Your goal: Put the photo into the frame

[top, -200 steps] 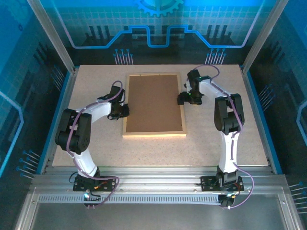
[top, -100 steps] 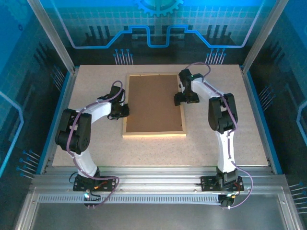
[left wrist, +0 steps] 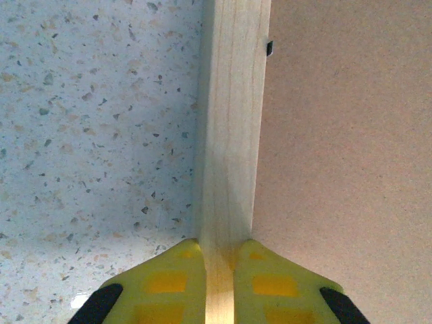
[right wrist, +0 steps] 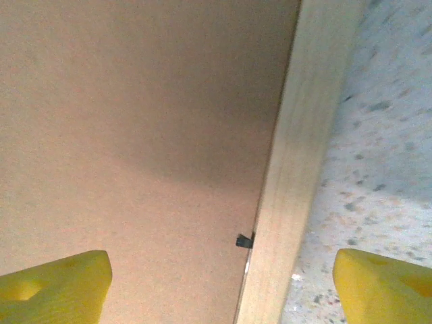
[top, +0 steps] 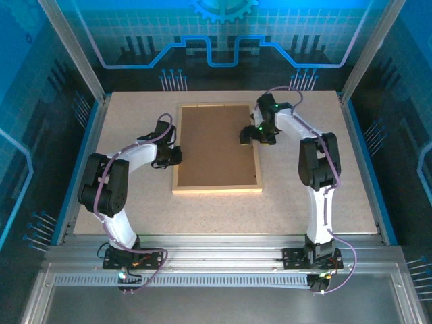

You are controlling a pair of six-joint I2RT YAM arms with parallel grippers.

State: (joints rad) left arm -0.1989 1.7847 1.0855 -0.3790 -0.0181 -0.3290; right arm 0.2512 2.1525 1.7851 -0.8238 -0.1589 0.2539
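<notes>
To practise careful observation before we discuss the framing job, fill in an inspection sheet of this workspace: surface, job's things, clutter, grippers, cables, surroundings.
Surface: speckled table, with the frame lying on it.
Job's things: frame flat, back up, brown backing board inside it; small black tab at the right rail's inner edge.
Clutter: nothing seen.
Grippers: left gripper shut on the frame's left rail; right gripper open, straddling the right rail from above.
Cables: purple cables run along both arms.
Surroundings: blue-lit panels behind and beside; metal rails at the near edge.
</notes>
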